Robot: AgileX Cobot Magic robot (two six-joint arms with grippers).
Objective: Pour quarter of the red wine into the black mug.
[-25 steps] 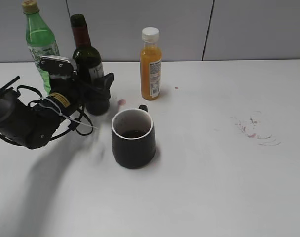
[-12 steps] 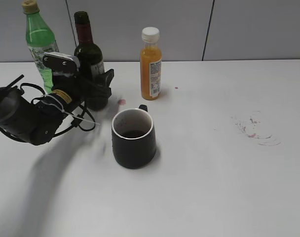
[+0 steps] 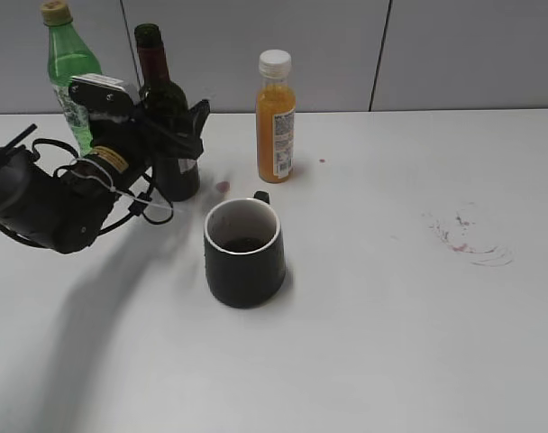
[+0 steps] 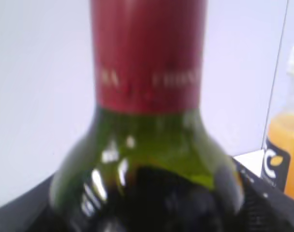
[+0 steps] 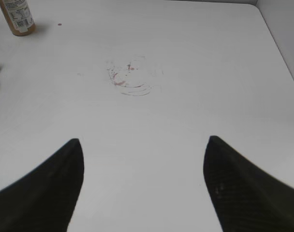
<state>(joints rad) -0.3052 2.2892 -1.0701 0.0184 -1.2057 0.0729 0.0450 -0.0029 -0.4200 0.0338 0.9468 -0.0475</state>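
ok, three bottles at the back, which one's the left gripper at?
The wine bottle, the dark middle one with red neck foil. The left gripper straddles it; the green bottle and orange juice bottle stand clear.

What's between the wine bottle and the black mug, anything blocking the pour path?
Nothing visible. The wine bottle stands upright behind and left of the black mug, with bare table between them. The orange juice bottle stands off to the right, the green bottle behind left.

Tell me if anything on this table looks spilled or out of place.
Yes. Reddish ring-shaped smears stain the white table right of the black mug, and a small red spot lies beside the wine bottle. They look like wine spills.
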